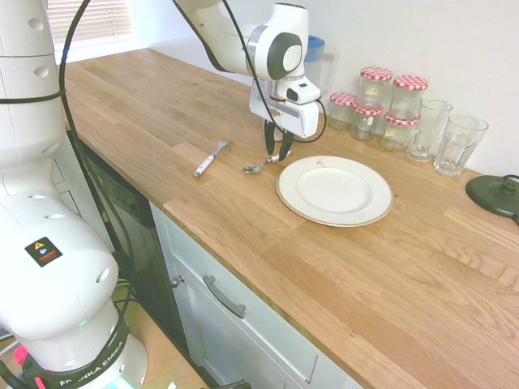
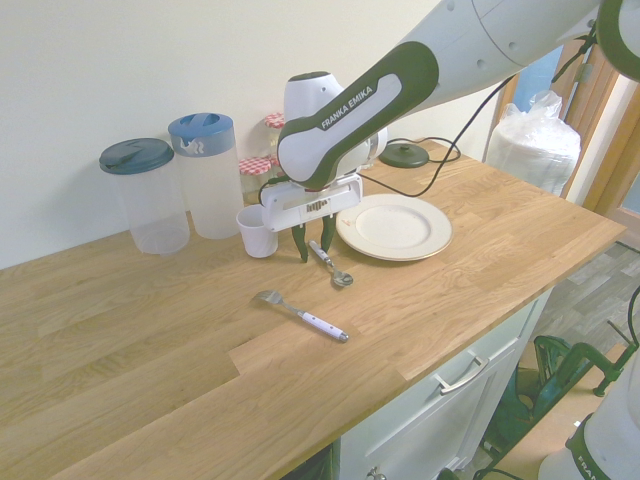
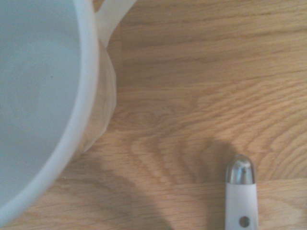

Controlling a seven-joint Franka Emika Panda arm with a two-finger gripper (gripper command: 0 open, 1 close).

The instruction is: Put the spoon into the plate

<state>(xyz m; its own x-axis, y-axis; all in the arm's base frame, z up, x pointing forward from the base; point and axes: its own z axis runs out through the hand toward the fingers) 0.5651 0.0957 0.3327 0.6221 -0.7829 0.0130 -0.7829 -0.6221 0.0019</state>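
Pointing straight down, our hand (image 1: 276, 150) straddles the spoon's (image 1: 261, 165) handle, its fingers (image 2: 302, 245) either side; we cannot tell whether they pinch it yet. We see the spoon lying on the wooden surface (image 1: 389, 267) just beside the white plate (image 1: 334, 190), with a fork (image 1: 210, 159) nearby and a white cup (image 2: 258, 231) close behind.

- One spoon (image 1: 256, 168) and one fork (image 1: 209, 160) are lying on the counter
- One plate (image 1: 334, 190) is sitting there
- Two lidded jugs (image 2: 208, 172) are standing
- Five red-lidded jars (image 1: 375, 84) are clustering
- Two glasses (image 1: 458, 143) are standing
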